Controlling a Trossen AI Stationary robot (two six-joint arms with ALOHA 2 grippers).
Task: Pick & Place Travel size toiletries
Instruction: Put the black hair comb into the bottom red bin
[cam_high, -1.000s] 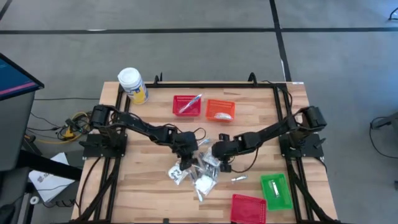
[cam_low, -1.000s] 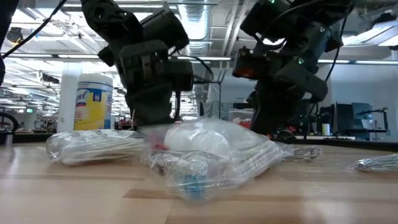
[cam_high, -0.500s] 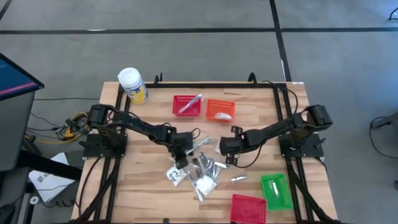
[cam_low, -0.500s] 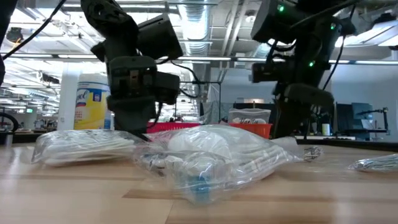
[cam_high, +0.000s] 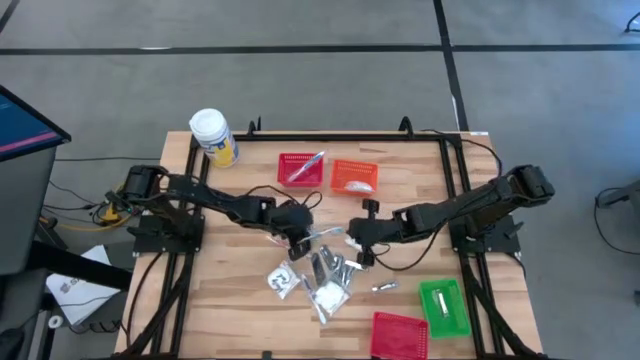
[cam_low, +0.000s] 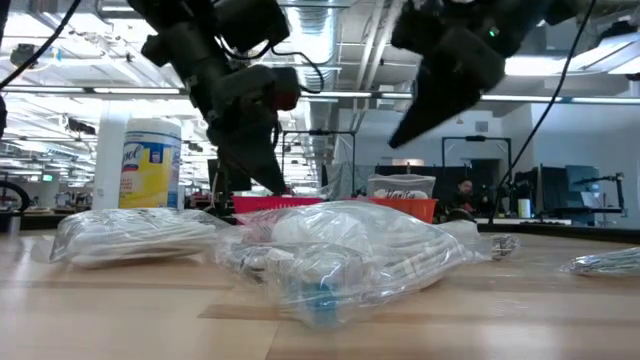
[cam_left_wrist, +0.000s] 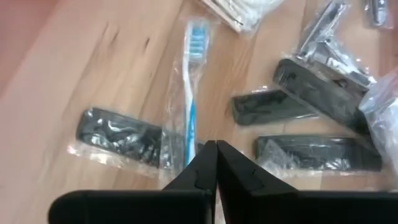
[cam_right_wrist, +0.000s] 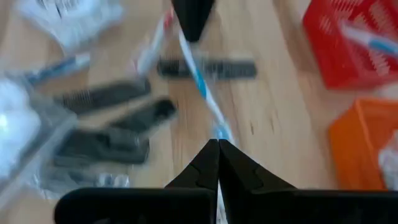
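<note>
most toiletry packets (cam_high: 318, 280) lie heaped mid-worktop (cam_high: 230, 300); one piece sits in the far red basket (cam_high: 300, 169). left hand (cam_high: 297, 233) and right hand (cam_high: 362, 238) both pressed together, empty, above the heap. mostly undone.

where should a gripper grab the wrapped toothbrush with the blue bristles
Grip the toothbrush across its thin handle near the middle, coming straight down. It lies flat on the table in a clear wrapper, with bare wood along one long side; a comb crowds the handle end.
</note>
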